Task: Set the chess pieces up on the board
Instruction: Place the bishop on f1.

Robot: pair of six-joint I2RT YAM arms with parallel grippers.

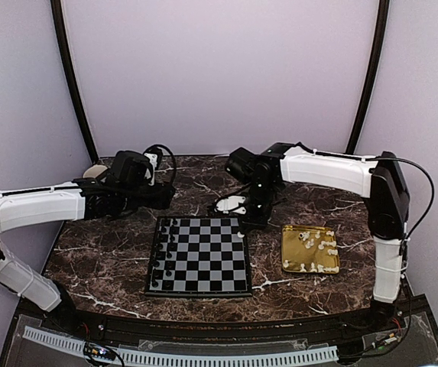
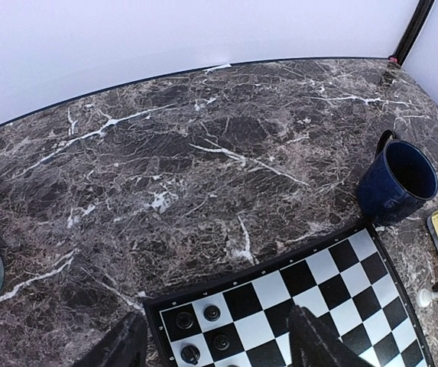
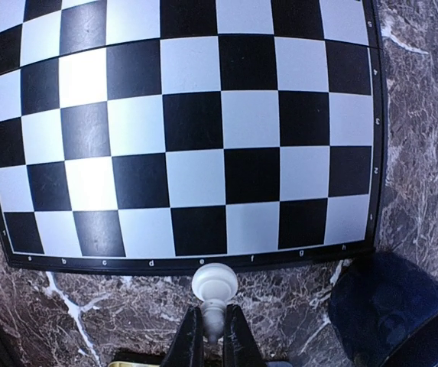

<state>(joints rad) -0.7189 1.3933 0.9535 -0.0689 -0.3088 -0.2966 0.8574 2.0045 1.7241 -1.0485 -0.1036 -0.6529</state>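
Note:
The black and light grey board (image 1: 203, 260) lies mid-table; it also shows in the right wrist view (image 3: 196, 122) and the left wrist view (image 2: 318, 290). Black pieces (image 1: 165, 248) fill its left columns. My right gripper (image 3: 214, 321) is shut on the stem of a cream-white chess piece (image 3: 215, 284), held over the marble just outside the board's lettered edge near file e. From above, that gripper (image 1: 248, 225) is at the board's far right corner. Several cream-white pieces (image 1: 318, 245) lie in the gold tray (image 1: 289, 256). My left gripper (image 2: 219, 353) is open and empty above the board's far left corner.
A dark blue mug (image 2: 398, 180) stands on the marble by the board's far right corner, close to my right gripper; it also shows in the right wrist view (image 3: 394, 306). A small round object (image 1: 92, 172) sits at the back left. Black pieces (image 2: 203, 336) stand under my left gripper.

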